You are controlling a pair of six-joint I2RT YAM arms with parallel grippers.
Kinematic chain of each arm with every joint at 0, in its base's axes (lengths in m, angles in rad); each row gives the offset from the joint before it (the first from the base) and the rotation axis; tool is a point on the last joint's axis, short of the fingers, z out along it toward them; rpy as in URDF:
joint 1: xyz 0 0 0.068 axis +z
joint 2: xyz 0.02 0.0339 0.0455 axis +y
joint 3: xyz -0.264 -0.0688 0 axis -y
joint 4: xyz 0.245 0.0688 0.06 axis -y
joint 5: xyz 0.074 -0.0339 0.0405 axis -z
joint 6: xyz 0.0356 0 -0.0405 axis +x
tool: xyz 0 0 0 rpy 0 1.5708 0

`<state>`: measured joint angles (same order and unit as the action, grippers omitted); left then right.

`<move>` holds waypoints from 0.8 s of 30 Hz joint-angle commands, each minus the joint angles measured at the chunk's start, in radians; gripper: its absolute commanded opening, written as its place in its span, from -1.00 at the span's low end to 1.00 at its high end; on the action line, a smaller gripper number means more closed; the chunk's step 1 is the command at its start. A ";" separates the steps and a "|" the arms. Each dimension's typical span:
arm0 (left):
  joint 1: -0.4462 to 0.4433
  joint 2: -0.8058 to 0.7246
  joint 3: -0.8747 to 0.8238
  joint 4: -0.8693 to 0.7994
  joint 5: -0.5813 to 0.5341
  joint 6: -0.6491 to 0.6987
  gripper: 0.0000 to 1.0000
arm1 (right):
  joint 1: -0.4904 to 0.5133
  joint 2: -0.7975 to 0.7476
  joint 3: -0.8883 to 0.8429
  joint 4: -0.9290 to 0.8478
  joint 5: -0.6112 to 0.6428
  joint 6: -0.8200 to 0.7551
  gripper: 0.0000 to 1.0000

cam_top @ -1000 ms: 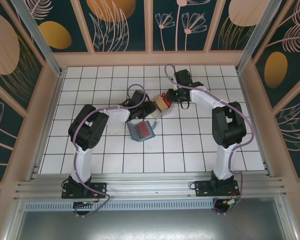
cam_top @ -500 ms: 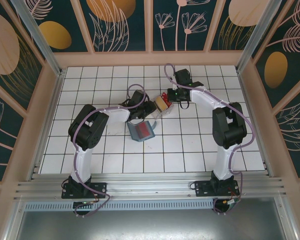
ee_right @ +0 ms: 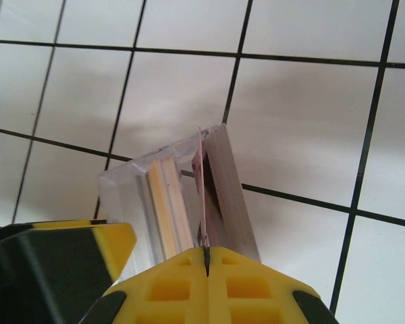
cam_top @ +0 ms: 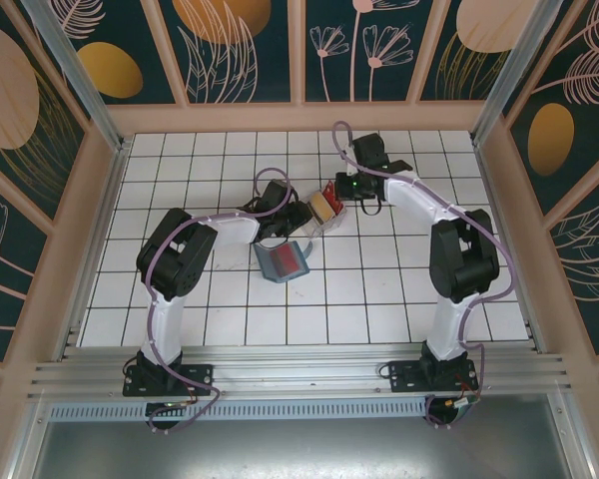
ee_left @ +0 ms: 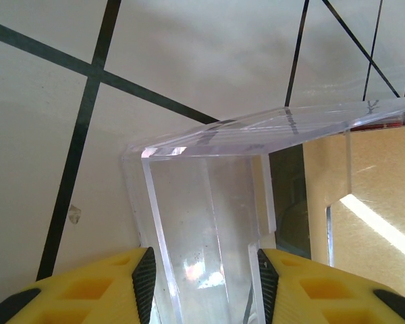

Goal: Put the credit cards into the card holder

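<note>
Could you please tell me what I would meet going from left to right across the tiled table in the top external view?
Left arm's elbow → teal card holder → clear tray → right arm's elbow.

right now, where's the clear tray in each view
top external: clear tray mid-table, just beyond the teal card holder.
left wrist: clear tray centre frame, straddled by the yellow jaws.
right wrist: clear tray lower centre-left, above the jaws pinching the red card.
shared landmark: yellow-tan card standing inside it.
</note>
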<state>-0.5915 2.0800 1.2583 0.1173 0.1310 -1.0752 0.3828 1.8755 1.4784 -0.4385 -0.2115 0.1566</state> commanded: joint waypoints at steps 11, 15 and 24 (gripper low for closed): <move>-0.003 -0.123 0.064 -0.159 -0.016 0.114 0.13 | -0.035 -0.173 -0.047 0.053 -0.174 0.080 -0.96; -0.002 -0.197 0.080 -0.227 -0.061 0.144 0.13 | -0.045 -0.240 -0.113 0.095 -0.222 0.117 -0.95; -0.001 -0.458 -0.120 -0.338 -0.096 0.142 0.06 | -0.024 -0.384 -0.408 0.337 -0.425 0.303 -0.95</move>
<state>-0.5911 1.6802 1.2068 -0.1272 0.0620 -0.9466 0.3439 1.5295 1.1431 -0.2207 -0.5339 0.3683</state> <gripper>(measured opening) 0.532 0.050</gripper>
